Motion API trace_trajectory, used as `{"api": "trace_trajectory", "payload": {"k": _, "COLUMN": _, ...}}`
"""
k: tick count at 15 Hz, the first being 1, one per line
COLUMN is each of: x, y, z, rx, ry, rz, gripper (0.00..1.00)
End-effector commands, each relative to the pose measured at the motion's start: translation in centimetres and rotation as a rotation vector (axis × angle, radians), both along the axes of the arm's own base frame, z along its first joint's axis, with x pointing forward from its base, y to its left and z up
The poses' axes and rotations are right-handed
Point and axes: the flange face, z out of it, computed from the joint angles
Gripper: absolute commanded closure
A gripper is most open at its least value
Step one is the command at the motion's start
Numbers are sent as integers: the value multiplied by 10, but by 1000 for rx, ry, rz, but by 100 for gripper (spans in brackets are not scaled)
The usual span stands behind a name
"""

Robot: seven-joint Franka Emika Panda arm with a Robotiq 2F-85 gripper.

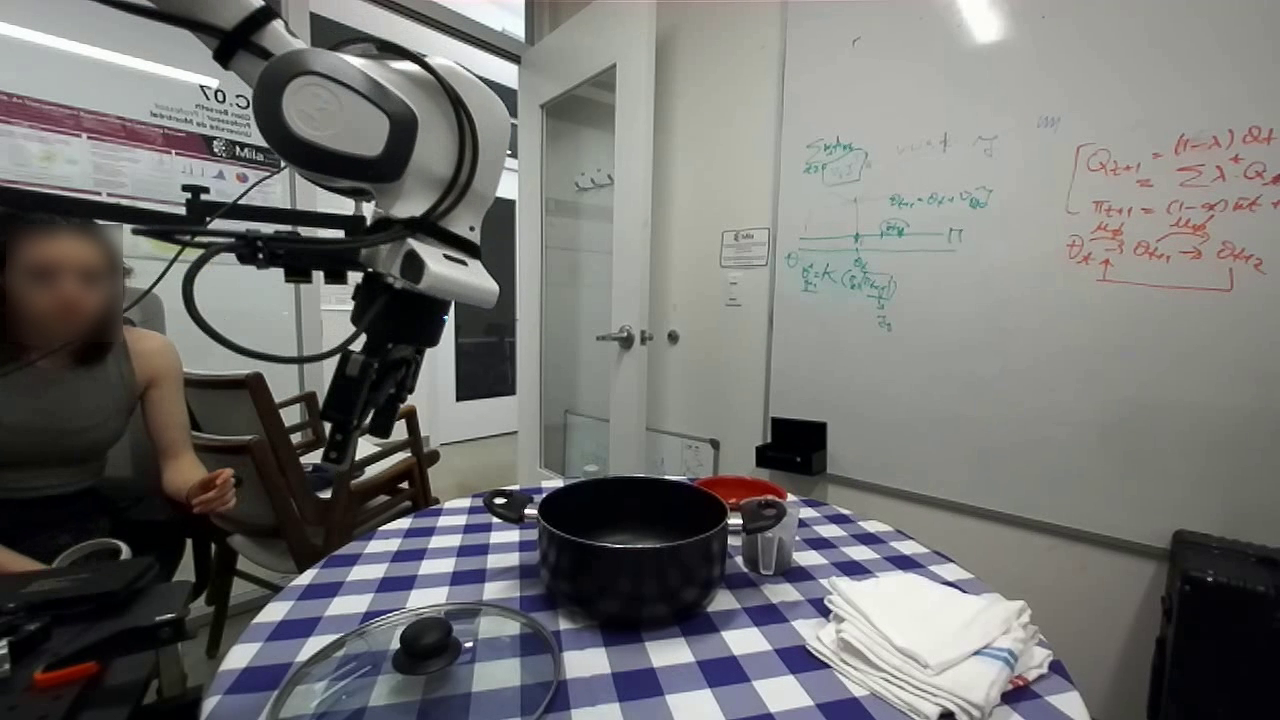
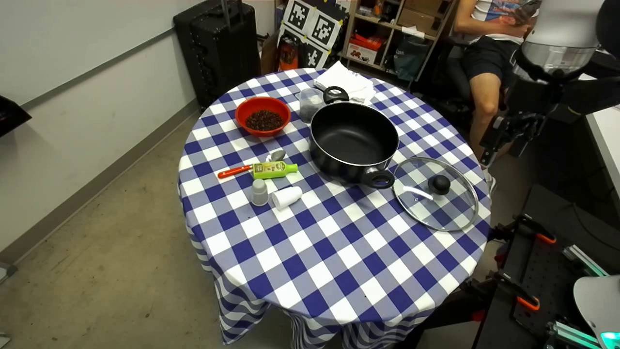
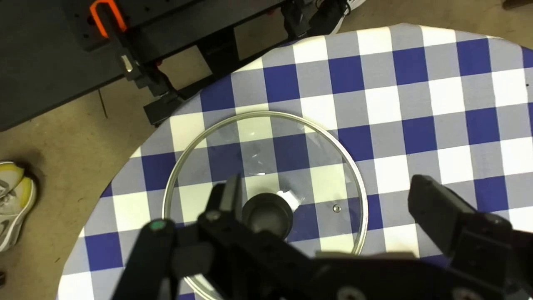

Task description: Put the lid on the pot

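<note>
The round glass lid (image 1: 495,655) lies flat on the checked tablecloth with its dark knob up; it also shows in an exterior view (image 2: 438,213) and in the wrist view (image 3: 266,154). The wide black pot (image 1: 632,575) stands uncovered beside it, also in an exterior view (image 2: 356,138); it is out of the wrist view. My gripper (image 1: 358,442) is open and empty, well above the tabletop near the table's edge, also in an exterior view (image 2: 502,154). In the wrist view, the jaws (image 3: 326,183) spread over the lid; the left finger appears beside the knob, touching nothing visible.
A red bowl (image 2: 249,126) of dark bits and a clear cup (image 2: 307,104) stand close to the pot. White folded cloths (image 1: 925,645), a green bottle (image 2: 273,169), a red-handled utensil (image 2: 235,171), a grey shaker (image 2: 259,192) and a white cup (image 2: 286,197) share the table.
</note>
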Motion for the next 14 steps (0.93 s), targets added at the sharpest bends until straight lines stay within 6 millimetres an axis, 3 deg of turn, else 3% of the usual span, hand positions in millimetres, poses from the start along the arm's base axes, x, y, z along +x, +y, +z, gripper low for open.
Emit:
{"api": "trace_trajectory", "payload": {"k": 1, "x": 7, "y": -12, "z": -31, "rx": 107, "ry": 37, "rz": -1, "gripper": 0}}
{"api": "trace_trajectory", "payload": {"k": 5, "x": 9, "y": -12, "z": -59, "rx": 220, "ry": 75, "rz": 65, "gripper": 0}}
{"api": "trace_trajectory", "payload": {"k": 11, "x": 23, "y": -15, "z": -86, "rx": 384, "ry": 72, "rz": 73, "gripper": 0}}
{"api": "trace_trajectory", "payload": {"k": 14, "x": 31, "y": -19, "z": -97, "rx": 385, "ry": 109, "rz": 76, "gripper": 0}}
